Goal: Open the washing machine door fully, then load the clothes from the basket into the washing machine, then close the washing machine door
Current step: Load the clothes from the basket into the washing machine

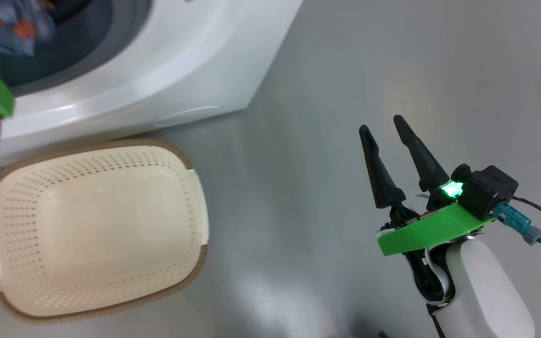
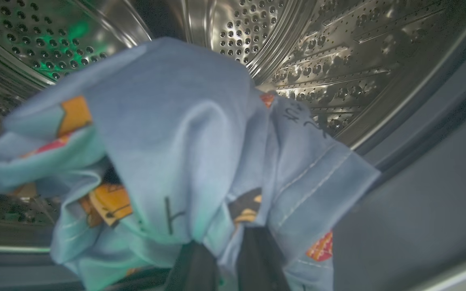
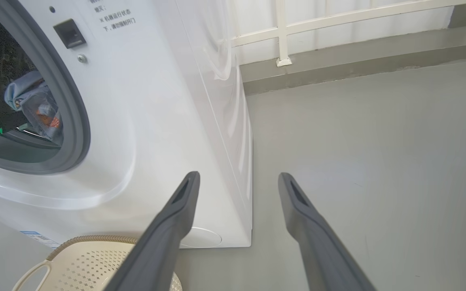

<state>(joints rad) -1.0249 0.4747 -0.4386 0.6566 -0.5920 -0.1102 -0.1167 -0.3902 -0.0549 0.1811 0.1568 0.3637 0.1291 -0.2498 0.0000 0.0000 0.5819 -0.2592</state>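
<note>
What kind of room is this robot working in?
Probably a laundry corner, perhaps a balcony: a white front-loading washing machine stands on a bare grey floor, a cream basket before it, and a white railing behind.

The clothes (image 2: 184,141) are hanging bunched inside the washing machine (image 1: 158,70); the basket (image 1: 92,234) is standing on the floor (image 1: 345,70) beside it.

Soft cloth clothes (image 2: 176,133), glossy perforated steel drum (image 2: 338,52)
</note>
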